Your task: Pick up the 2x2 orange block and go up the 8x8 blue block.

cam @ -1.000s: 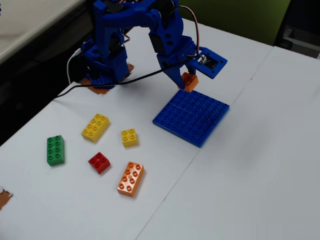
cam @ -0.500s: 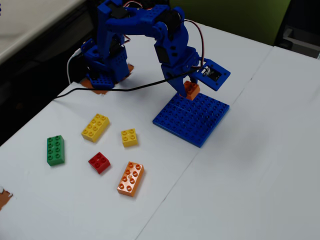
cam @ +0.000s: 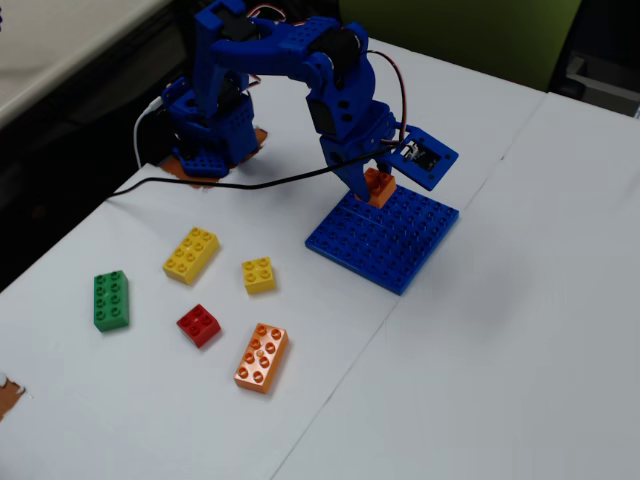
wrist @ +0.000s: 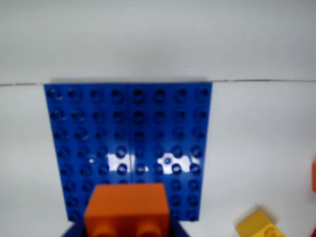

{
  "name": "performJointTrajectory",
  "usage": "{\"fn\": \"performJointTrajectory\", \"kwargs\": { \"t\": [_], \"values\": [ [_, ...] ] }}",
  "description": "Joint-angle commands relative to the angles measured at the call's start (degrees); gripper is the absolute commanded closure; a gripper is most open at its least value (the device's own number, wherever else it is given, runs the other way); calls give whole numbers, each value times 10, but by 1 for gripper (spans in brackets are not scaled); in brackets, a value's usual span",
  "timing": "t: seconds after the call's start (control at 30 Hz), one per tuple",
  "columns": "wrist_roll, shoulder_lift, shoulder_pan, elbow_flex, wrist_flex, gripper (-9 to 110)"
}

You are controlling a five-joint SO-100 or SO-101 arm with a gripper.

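The 2x2 orange block [wrist: 127,207] fills the bottom middle of the wrist view, held between my blue jaws. In the fixed view it [cam: 380,187] hangs in my gripper [cam: 375,188] just over the far left edge of the 8x8 blue block [cam: 390,240]. The 8x8 blue block [wrist: 131,138] lies flat on the white table and takes up the middle of the wrist view. I cannot tell whether the orange block touches the plate's studs.
On the table left of the plate lie a yellow 2x2 brick [cam: 259,275], a longer yellow brick [cam: 191,254], a red brick [cam: 199,325], a long orange brick [cam: 261,357] and a green brick [cam: 111,299]. A black cable [cam: 230,184] runs behind them. A yellow brick [wrist: 259,225] shows at the wrist view's bottom right.
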Motion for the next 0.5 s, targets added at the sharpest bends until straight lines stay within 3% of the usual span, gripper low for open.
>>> {"fn": "performJointTrajectory", "kwargs": {
  "t": [0.0,0.47],
  "values": [
    [-4,2,4,-32,-8,101],
    [-11,-10,7,-54,6,101]
  ]
}}
